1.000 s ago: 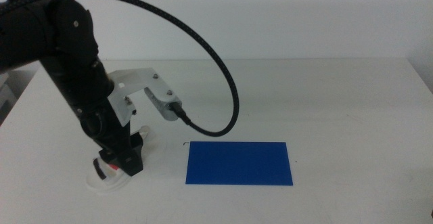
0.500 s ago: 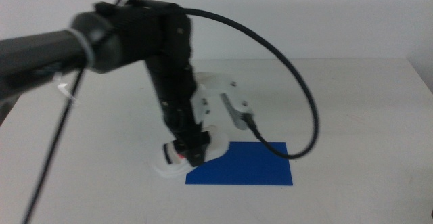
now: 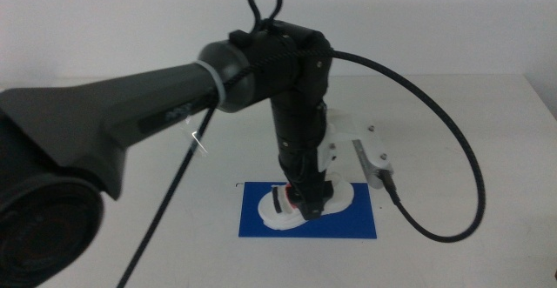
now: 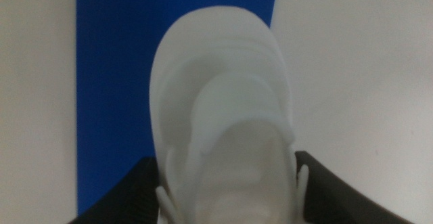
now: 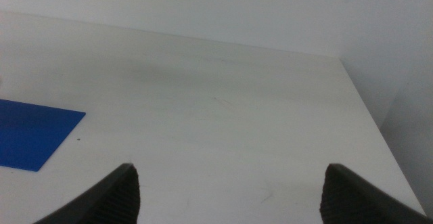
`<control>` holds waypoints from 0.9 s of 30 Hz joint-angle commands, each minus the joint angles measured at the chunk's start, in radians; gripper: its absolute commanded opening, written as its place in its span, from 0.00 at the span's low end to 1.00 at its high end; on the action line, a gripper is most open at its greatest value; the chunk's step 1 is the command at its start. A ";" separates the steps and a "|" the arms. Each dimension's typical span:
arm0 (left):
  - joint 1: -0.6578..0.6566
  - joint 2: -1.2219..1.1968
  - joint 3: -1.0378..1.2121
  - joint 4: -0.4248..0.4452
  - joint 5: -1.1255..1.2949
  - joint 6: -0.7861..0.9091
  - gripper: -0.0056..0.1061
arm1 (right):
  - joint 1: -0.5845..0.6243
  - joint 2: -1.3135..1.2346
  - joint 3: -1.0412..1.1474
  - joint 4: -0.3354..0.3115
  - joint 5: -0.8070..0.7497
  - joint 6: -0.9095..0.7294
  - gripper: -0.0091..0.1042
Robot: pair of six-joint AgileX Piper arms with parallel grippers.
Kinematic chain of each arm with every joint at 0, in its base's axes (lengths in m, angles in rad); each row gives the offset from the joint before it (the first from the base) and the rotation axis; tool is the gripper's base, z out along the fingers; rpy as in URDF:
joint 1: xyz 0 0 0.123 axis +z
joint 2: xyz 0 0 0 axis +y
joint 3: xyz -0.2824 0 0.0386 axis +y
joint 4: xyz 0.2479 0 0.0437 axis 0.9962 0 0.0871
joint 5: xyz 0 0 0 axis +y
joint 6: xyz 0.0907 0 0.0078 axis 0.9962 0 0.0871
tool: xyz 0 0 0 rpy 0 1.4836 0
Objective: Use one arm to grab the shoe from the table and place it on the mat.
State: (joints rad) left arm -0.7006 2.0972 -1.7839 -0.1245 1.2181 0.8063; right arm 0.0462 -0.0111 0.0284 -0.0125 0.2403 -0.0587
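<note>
Carried rightward onto the mat (image 3: 357,223), the shoe (image 3: 287,208) sits clamped mid-sole in the left pincer (image 3: 311,203): light, stiff sole. Right pincer (image 5: 230,190) waits wide.

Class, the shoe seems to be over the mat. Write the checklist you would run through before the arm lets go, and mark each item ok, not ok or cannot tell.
1. Left end effector shut on the shoe: ok.
2. Shoe over the mat: ok.
3. Whole sole inside the mat's edges: cannot tell; in the left wrist view the shoe hides the mat's edge on one side.
4. Sole resting on the mat: cannot tell.
5. Right end effector well away over bare table: ok.
</note>
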 commanded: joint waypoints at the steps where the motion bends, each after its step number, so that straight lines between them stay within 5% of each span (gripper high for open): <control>1: -0.016 -0.040 -0.054 -0.011 0.094 0.004 0.36 | 0.000 0.003 0.005 -0.011 -0.073 -0.010 0.77; 27: -0.023 0.050 -0.083 0.060 0.092 0.137 0.36 | 0.000 0.003 0.005 -0.011 -0.073 -0.010 0.77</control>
State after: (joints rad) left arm -0.7190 2.2110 -1.8276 -0.0602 1.2181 0.9398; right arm 0.0462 -0.0111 0.0284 -0.0125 0.2403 -0.0587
